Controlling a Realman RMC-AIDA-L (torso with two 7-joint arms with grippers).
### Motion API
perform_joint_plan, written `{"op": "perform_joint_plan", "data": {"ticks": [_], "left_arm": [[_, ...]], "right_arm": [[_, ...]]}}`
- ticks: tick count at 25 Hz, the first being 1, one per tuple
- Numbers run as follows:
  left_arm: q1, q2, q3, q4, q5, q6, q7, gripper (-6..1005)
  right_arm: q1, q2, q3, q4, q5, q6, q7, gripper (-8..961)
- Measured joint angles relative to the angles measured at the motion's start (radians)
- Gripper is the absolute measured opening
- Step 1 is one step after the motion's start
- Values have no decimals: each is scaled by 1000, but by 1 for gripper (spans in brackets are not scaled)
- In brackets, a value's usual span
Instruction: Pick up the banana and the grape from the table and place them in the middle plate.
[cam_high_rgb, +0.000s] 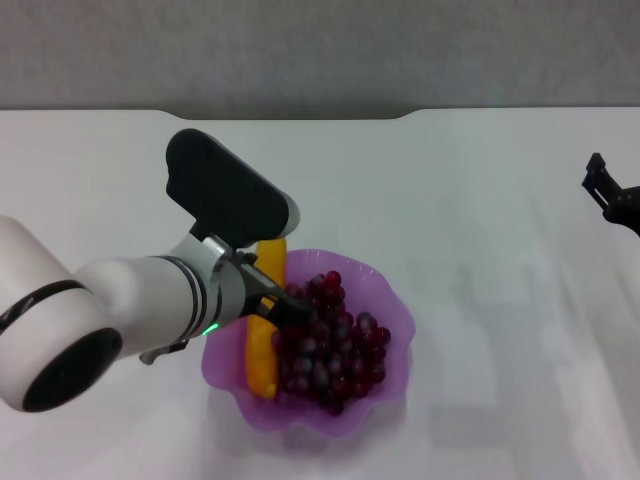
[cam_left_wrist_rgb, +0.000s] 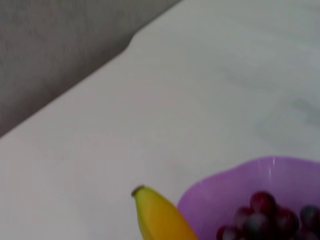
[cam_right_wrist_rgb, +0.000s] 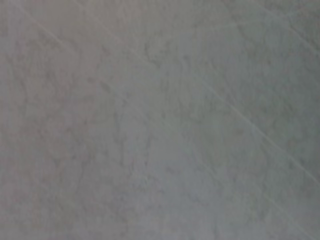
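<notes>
Placement stage: we see the left end effector (cam_high_rgb: 283, 310) over the middle plate (cam_high_rgb: 395, 310), its state impossible to tell. The banana (cam_high_rgb: 264, 330) lies in the plate beside the grape (cam_high_rgb: 330, 345), long axis near-to-far, stem (cam_left_wrist_rgb: 137, 190) overhanging the far rim. We judge release and withdrawal next; the right end effector (cam_high_rgb: 612, 198) sits parked above the counter (cam_high_rgb: 480, 180)

- The left arm reaches in from the near left, wrist angled down and forward, its left gripper (cam_high_rgb: 283, 308) low with dark fingers.
- The right gripper (cam_high_rgb: 608, 195) sits parked at the far right edge.
</notes>
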Motion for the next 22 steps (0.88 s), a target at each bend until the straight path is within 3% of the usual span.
{"op": "perform_joint_plan", "data": {"ticks": [6,14,22], "left_arm": [[57,3,-26,58,37,85,-1,862],[160,6,-101,50,40,360,-1,893],[175,4,-193,-135,15,685,-3,893]], "right_arm": [[-2,0,0,2,0,0,0,884],[-2,-1,-10,3,0,0,0,884],[1,-2,-13,2,0,0,0,884]]}}
